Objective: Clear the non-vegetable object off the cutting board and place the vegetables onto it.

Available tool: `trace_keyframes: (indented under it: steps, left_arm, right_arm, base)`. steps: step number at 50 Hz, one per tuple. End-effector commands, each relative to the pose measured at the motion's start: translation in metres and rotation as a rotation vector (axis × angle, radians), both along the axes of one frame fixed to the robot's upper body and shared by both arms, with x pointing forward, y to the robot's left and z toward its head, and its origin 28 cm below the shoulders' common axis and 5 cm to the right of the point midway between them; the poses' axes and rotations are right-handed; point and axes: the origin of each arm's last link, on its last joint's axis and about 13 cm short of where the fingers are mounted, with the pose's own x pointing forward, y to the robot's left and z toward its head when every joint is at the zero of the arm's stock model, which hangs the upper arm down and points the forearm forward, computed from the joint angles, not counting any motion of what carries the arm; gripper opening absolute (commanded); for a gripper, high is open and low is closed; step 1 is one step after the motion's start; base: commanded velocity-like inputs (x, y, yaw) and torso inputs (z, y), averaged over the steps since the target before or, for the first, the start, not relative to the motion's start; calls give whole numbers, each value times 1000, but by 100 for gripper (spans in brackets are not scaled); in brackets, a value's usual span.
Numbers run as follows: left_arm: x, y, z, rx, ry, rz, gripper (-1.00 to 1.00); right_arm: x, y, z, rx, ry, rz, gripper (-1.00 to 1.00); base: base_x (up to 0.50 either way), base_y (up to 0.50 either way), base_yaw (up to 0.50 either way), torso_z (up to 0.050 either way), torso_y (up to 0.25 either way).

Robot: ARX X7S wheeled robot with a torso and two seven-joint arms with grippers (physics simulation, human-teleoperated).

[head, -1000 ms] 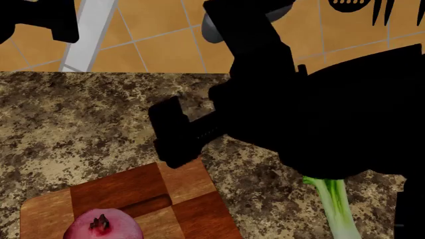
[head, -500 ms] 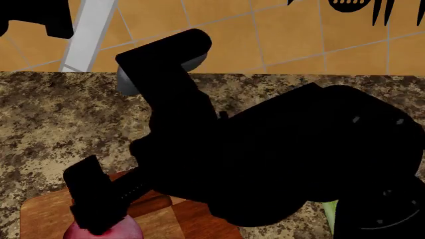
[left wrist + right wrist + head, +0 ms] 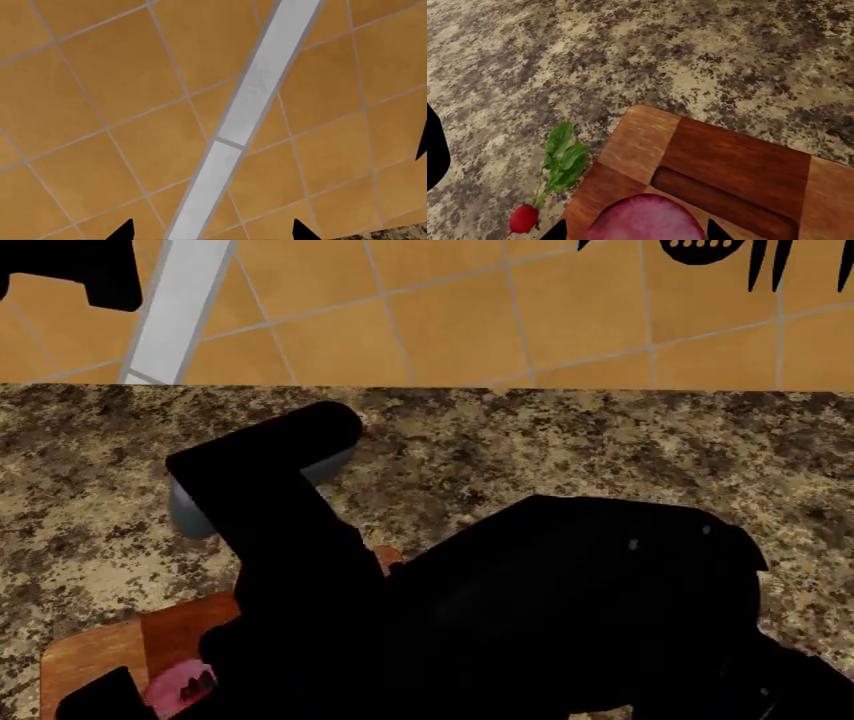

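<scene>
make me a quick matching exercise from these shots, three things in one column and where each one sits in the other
Things:
1. pomegranate
2. radish
3. left gripper

Places:
A. on the granite counter, beside the cutting board
B. facing the orange tiled wall
C. on the cutting board, between the right gripper's fingertips

Pairs: 1-C, 2-A, 3-B

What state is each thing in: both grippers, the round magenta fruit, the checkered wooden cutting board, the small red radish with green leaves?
Checkered wooden cutting board: flat on the speckled countertop.
Round magenta-red fruit: resting on the board, ungripped.
Small red radish with green leaves: on the countertop beside the board.
Right gripper: open, fingertips either side of the fruit.
Left gripper: open, empty, facing the tiled wall.
</scene>
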Motion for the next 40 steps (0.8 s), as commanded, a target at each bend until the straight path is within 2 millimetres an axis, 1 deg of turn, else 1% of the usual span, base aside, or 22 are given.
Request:
trace_keyframes:
  steps: [1,14,24,25,32,34,36,40]
  left_arm:
    - [-1,-1,0,2,0,0,100]
    - [-2,0,-4,-3,5,0,100]
    - [-3,0,-3,-3,3,-4,100]
    - [-2,1,-4,-4,4,-2,100]
    - [-3,0,-2,-6,0,-6,100]
    - [-4,0,-1,-7,-2,-6,100]
    - [-4,1,0,-8,-4,-5,100]
    - [-5,0,2,-11,-8,-6,100]
  right_arm:
    - [-6,1,-7,-23,63,18,100]
    - [-3,-4,-14,-87,41,-4,100]
    - [-3,-6,-20,-98,51,-11,100]
    - [-4,-7,-20,-108,43,-7,-100]
    - [-8,-7,-12,-119,32,5,-100]
    - [-9,-7,-6,-117,19,7,-100]
    - [-12,-9,9,-112,-22,5,-100]
    - [-17,-11,23,-119,-53,6,-100]
  base:
    - [0,0,0,0,0]
    - [0,0,0,0,0]
    - [0,0,0,0,0]
    - [-10,0,0,0,0]
    - [0,0,0,0,0]
    - [0,0,0,0,0]
    - [0,0,0,0,0]
    - [0,0,0,0,0]
